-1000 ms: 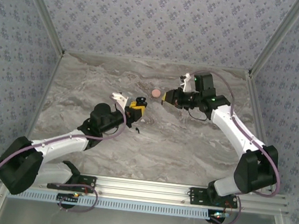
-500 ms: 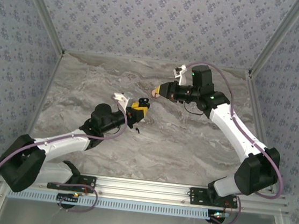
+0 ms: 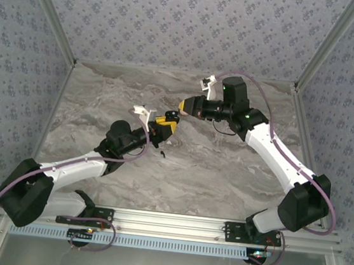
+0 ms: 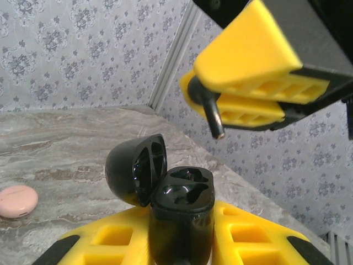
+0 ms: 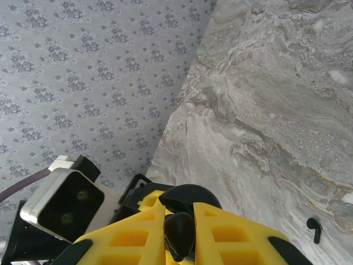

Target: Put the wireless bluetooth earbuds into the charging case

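Observation:
My left gripper is shut on the black charging case, held upright between its yellow fingers. The case's lid is swung open to the left, and both sockets show bare. My right gripper hovers just above and beyond the case, shut on a black earbud. In the left wrist view that earbud's stem points down from the right gripper's yellow fingers, still apart from the case. A second black earbud lies loose on the marble just in front of the left gripper.
A pale pink round case lies on the marble table behind the charging case. Patterned walls with metal corner posts close in the back and sides. The loose earbud also lies at the right wrist view's lower right.
My right gripper has swung left with its earbud, from right of the pink case to just above the open charging case. The left gripper has edged slightly up.

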Controlling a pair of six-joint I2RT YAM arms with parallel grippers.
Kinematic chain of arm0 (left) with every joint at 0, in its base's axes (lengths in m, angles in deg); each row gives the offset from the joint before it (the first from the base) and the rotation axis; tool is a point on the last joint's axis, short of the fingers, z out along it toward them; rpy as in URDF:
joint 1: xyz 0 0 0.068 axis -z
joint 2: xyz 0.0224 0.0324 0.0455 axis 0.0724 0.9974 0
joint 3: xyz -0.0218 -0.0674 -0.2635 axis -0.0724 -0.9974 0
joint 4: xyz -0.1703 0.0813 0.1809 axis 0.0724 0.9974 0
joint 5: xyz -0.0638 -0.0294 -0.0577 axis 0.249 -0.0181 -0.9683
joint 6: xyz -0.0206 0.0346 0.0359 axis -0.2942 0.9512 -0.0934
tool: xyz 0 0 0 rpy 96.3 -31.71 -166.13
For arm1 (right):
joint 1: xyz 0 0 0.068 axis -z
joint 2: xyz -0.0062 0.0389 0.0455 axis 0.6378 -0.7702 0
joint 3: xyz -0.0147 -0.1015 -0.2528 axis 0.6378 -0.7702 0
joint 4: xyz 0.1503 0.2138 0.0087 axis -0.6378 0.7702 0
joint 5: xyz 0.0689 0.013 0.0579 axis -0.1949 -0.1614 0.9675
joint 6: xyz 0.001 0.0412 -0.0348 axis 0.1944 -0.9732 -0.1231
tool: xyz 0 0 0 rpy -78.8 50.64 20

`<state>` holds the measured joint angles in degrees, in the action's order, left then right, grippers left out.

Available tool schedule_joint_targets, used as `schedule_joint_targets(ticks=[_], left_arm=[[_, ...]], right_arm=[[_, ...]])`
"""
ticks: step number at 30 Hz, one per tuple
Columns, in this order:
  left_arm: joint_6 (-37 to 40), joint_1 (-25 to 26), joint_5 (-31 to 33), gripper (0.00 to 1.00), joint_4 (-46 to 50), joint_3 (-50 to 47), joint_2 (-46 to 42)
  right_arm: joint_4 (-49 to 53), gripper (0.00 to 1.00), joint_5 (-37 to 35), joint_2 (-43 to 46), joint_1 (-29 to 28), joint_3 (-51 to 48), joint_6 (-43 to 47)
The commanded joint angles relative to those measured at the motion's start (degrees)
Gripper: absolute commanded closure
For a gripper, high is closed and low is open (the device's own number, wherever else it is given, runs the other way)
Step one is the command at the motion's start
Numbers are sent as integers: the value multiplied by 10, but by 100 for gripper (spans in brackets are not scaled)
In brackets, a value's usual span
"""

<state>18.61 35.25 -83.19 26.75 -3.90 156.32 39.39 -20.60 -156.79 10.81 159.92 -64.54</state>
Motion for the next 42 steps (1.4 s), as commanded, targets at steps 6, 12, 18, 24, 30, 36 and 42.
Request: schedule_joint_targets(ticks=[6, 12, 18, 24, 30, 36, 42], left_arm=[[-21, 2, 1, 75, -25, 31, -2], [-22, 4, 1, 75, -24, 30, -3], [-22, 4, 1, 75, -19, 32, -5], [-24, 4, 0, 76, -19, 33, -6], [-26, 3, -1, 76, -19, 33, -7], [-28, 5, -1, 76, -15, 34, -9], [-32, 4, 13, 76, -12, 33, -14]], right_arm=[[-8, 82, -6, 5, -9, 22, 8], [-8, 82, -7, 1, -12, 23, 9], [-9, 82, -9, -3, -18, 26, 10], [-9, 82, -9, -9, -20, 27, 10], [-6, 82, -12, -13, -23, 28, 15], [-8, 82, -11, -19, -25, 27, 13], [-2, 82, -6, -18, -29, 28, 17]])
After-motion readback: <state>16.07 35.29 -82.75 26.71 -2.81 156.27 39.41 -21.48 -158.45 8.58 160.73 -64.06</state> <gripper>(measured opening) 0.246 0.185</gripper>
